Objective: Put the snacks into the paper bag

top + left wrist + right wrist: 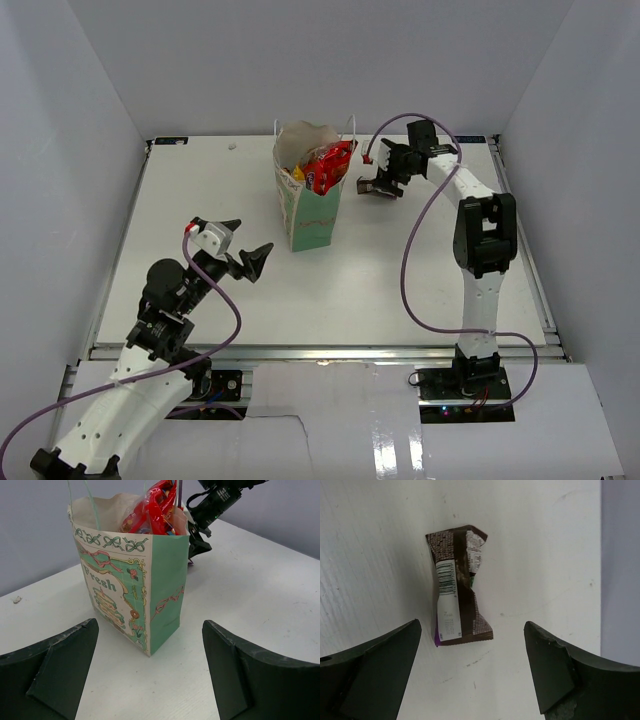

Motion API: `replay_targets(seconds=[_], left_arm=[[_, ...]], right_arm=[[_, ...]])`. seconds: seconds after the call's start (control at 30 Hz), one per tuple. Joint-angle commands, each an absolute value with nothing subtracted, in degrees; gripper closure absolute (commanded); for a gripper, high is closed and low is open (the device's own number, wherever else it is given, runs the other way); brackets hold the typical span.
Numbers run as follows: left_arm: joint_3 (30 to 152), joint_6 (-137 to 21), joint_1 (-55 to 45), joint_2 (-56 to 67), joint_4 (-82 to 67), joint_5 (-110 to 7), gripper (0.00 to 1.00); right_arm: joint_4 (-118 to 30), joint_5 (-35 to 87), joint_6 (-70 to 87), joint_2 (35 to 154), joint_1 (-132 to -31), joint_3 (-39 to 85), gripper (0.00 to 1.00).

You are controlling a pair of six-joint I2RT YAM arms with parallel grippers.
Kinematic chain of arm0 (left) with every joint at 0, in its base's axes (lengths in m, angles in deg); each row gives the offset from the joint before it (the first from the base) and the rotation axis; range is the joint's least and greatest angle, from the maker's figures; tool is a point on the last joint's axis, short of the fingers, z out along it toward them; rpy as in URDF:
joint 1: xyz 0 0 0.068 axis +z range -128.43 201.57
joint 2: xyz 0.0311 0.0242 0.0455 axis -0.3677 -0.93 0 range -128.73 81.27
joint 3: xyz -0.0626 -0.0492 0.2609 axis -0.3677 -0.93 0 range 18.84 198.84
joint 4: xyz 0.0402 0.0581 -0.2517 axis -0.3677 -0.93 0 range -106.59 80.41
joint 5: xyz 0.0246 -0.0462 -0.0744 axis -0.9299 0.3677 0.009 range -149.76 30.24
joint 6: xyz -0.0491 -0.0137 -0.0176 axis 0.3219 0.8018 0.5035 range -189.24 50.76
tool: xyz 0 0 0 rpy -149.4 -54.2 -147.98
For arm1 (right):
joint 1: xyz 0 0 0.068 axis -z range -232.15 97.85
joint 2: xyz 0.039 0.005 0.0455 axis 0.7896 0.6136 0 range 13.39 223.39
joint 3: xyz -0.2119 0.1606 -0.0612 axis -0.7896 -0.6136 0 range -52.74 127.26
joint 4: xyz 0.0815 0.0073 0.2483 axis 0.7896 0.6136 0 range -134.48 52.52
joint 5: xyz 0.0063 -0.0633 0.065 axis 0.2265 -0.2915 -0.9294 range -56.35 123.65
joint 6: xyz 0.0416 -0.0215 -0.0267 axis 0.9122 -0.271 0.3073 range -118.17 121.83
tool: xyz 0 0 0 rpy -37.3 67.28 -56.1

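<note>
The mint-green paper bag (312,215) stands upright at mid-table, printed side toward the left wrist camera (165,590). A red-orange packet (330,165) sticks out of its open top (155,510). One dark brown bar (457,587) lies flat on the table, barcode side up. My right gripper (471,625) hangs open above it, with the bar just ahead of the fingertips and not touched. From above, that right gripper (380,187) is just right of the bag and covers part of the bar. My left gripper (250,240) is open and empty, high over the table left and in front of the bag (149,625).
White walls enclose the table (200,200) on three sides. The right arm's purple cable (415,250) loops over the table right of the bag. A small speck (232,147) lies near the back edge.
</note>
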State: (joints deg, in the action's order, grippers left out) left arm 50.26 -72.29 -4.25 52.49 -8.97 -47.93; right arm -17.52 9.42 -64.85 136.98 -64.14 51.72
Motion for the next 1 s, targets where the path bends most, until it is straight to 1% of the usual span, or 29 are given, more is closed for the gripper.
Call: replay_targets(seconds=[0.0,0.3,0.4,0.5,0.67,0.7,0.77,0.8,0.87,0.9,0.97], left_arm=[[49.4,-73.0,-3.8,51.7,-8.0,-47.5,0.04],[49.3,-73.2,-3.8,51.1,-7.8,-47.2,0.04],[49.3,-73.1,-3.8,51.2,-7.8,-47.2,0.04],[49.3,-73.2,-3.8,51.2,-7.8,-47.3,0.04],[49.3,-73.3,-3.8,51.4,-7.8,-47.5,0.04],[49.2,-73.3,-3.8,51.5,-7.8,-47.5,0.04],[49.3,-73.3,-3.8,51.6,-7.8,-47.5,0.04],[49.2,-73.3,-3.8,51.6,-7.8,-47.4,0.04],[49.3,-73.2,-3.8,51.6,-7.8,-47.3,0.04],[49.3,-73.1,-3.8,51.7,-7.8,-47.3,0.04],[49.3,-73.0,-3.8,51.9,-7.8,-47.0,0.04]], right_arm=[[-16.4,13.8,-68.0,139.3,-65.6,56.0,0.11],[-17.5,15.9,-65.7,145.1,-66.6,58.0,0.12],[-18.5,16.7,-64.3,146.5,-66.7,58.5,0.14],[-18.6,17.6,-61.5,148.1,-66.7,60.3,0.19],[-17.7,17.2,-57.0,148.9,-66.7,61.3,0.34],[-17.6,17.1,-56.6,148.7,-66.7,60.9,0.40],[-17.7,16.4,-55.5,147.3,-66.6,59.1,0.48],[-17.6,16.1,-55.0,146.6,-66.5,58.3,0.55],[-17.6,14.7,-53.6,144.5,-66.0,55.6,0.61],[-17.6,14.3,-52.8,143.8,-66.0,54.7,0.66],[-17.2,12.8,-51.2,141.6,-65.3,53.3,0.70]])
